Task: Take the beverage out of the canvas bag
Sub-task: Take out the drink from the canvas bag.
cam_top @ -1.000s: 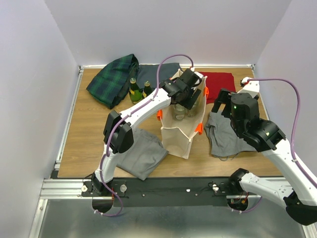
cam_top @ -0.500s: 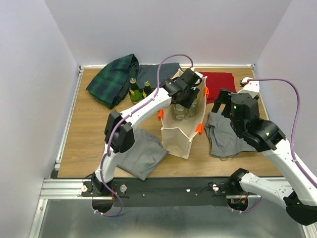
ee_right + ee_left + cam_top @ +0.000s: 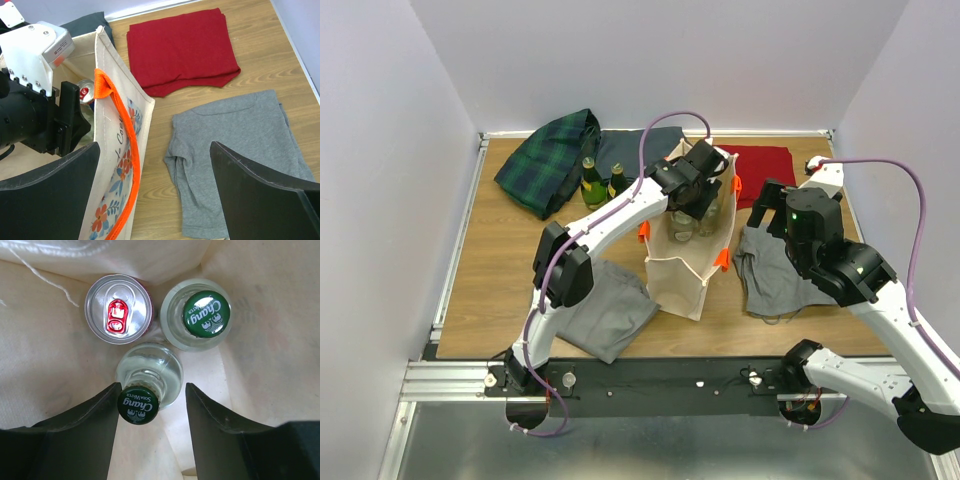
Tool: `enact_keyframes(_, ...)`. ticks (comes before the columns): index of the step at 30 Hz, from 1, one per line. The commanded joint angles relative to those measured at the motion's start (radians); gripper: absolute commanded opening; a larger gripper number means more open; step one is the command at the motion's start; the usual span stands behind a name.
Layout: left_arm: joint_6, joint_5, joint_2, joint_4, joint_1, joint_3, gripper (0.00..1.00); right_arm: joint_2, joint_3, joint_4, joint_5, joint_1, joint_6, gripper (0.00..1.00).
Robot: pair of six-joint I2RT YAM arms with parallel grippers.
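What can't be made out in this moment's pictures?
Top external: the left arm covers the mouth of the canvas bag, mostly hiding the drinks.
Left wrist: the can shows only its lid; brand hidden.
Right wrist: the bag's printed wording is cut by the orange handle.

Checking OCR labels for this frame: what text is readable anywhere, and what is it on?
"Chang": on the far bottle cap, green.
"SODA WATER": on the near bottle cap, green.
Cursive print on the canvas bag side: partly hidden by the handle, unreadable.
Lid of the can: no legible text.
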Motion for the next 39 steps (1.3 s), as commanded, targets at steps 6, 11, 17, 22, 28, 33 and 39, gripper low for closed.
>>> enact_keyframes(6,-0.012,-0.030,0.011,-0.002,0.007,0.028,0.52,-0.009,-0.010,-0.001,0.035,0.005,0.000,1.00)
enact_keyframes(11,-0.010,-0.028,0.017,-0.005,0.007,0.029,0.49,-0.004,-0.009,-0.002,0.035,0.005,0.000,1.00)
enact_keyframes(17,-0.009,-0.030,0.019,-0.011,0.007,0.023,0.44,-0.006,-0.012,-0.001,0.035,0.005,0.000,1.00)
enact_keyframes(22,-0.006,-0.031,0.017,-0.011,0.007,0.022,0.27,-0.004,-0.012,0.001,0.036,0.005,0.000,1.00)
enact_keyframes(28,-0.006,-0.026,0.019,-0.011,0.007,0.022,0.03,-0.007,-0.012,-0.001,0.035,0.005,0.000,1.00)
enact_keyframes(33,-0.001,-0.022,0.022,-0.014,0.007,0.020,0.00,-0.009,-0.012,-0.002,0.036,0.005,0.000,1.00)
enact_keyframes(39,0.007,-0.007,0.002,-0.002,0.007,0.014,0.00,-0.007,-0.012,-0.001,0.036,0.005,0.000,1.00)
